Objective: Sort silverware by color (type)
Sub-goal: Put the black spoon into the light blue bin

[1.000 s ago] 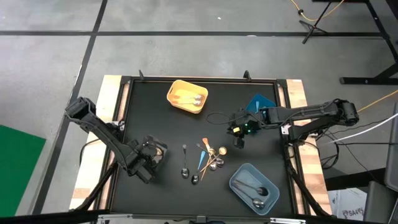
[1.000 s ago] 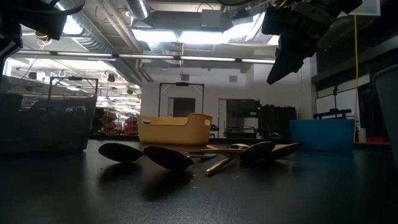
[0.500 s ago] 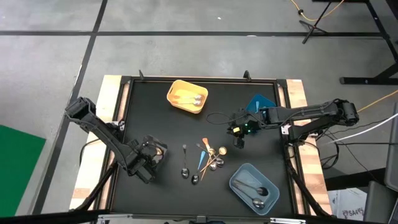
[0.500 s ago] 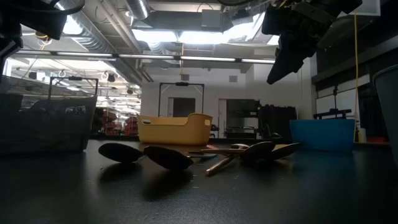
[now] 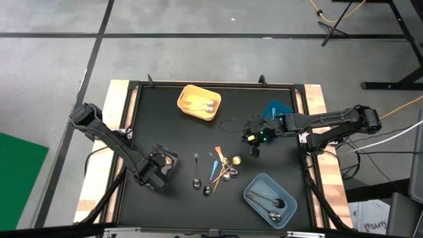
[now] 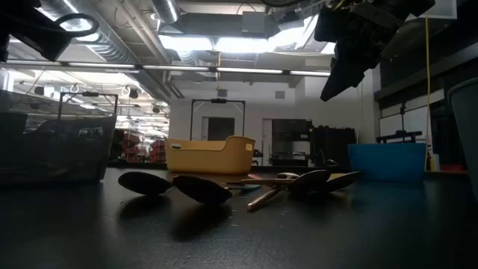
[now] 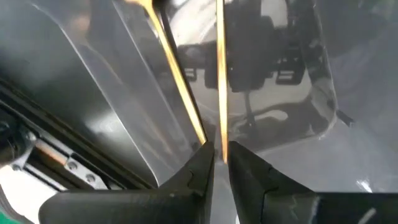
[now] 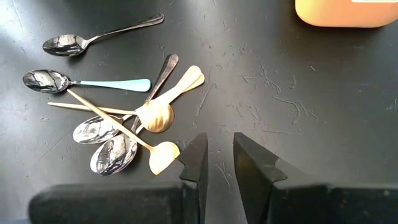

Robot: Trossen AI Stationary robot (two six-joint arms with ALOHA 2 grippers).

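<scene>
A thin gold utensil point(image 7: 220, 74) is pinched by the left gripper point(image 7: 217, 163) over the clear bin point(image 5: 163, 161); a second gold piece lies inside. It could slip or tip outside if released crooked. The remaining silverware point(image 5: 218, 168) is piled mid-table, beneath the empty, narrowly parted right gripper point(image 8: 217, 158). Spoons are held in the yellow bin point(image 5: 186, 94) and grey-blue bin point(image 5: 254, 185).

Yellow bin point(image 5: 199, 102); light-blue spoon handle point(image 8: 115, 84)

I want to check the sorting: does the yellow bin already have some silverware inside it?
Yes, in the high view the yellow bin holds a spoon and another thin utensil.
</scene>
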